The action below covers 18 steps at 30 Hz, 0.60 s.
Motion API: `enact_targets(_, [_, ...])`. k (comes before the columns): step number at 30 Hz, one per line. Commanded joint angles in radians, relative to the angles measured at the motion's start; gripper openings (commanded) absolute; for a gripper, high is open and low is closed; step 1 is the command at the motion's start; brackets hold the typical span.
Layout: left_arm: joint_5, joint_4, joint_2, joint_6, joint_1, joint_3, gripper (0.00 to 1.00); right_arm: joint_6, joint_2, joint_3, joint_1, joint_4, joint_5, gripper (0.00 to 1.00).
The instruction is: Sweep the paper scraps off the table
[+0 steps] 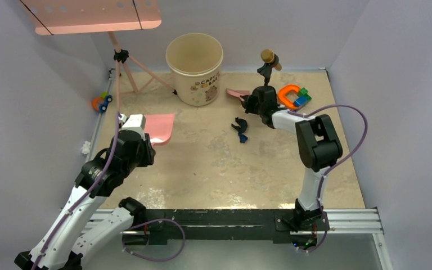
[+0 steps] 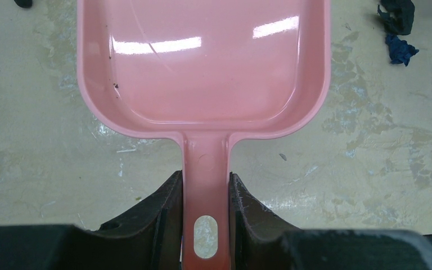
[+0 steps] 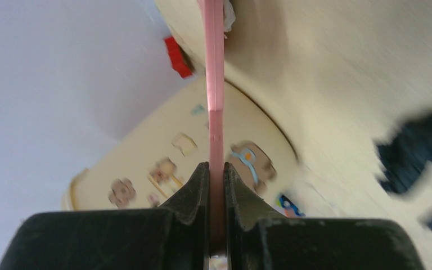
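Two dark-blue paper scraps (image 1: 240, 129) lie on the table (image 1: 214, 169), approx. centre, btwn the arms. L gripper (image 2: 205, 183) is clamped narrow on the handle of a pink dustpan (image 2: 202, 67), pan over the table's L side. R gripper (image 3: 215, 169) is pinched fully onto a thin pink tool (image 3: 214, 84), seen edge-on, near the cream bucket (image 1: 194, 67). Bucket print reads "CAPY" w/ cartoon animals; 2nd line starts "BA". A red scrap (image 3: 177, 56) shows beside the bucket. A white wad (image 1: 85, 147) lies at the L edge.
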Motion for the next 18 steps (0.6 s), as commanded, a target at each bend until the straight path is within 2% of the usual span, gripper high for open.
enact_targets(1, [-0.015, 0.043, -0.011, 0.017, 0.004, 0.003, 0.00, 0.089, -0.172, -0.127, 0.040, -0.181, -0.076, 0.00])
enact_targets(5, [-0.013, 0.041, -0.012, 0.017, 0.004, 0.002, 0.00, -0.008, -0.308, -0.188, 0.049, -0.341, -0.118, 0.00])
enact_targets(10, [-0.005, 0.039, -0.005, 0.021, 0.004, 0.001, 0.00, -0.104, -0.461, -0.190, 0.077, -0.652, -0.169, 0.00])
enact_targets(15, [0.003, 0.042, -0.004, 0.024, 0.004, 0.000, 0.00, -0.217, -0.708, -0.297, 0.072, -0.506, -0.038, 0.00])
enact_targets(18, [0.033, 0.051, 0.005, 0.036, 0.002, -0.004, 0.00, -0.373, -0.776, -0.248, 0.050, -0.558, 0.043, 0.00])
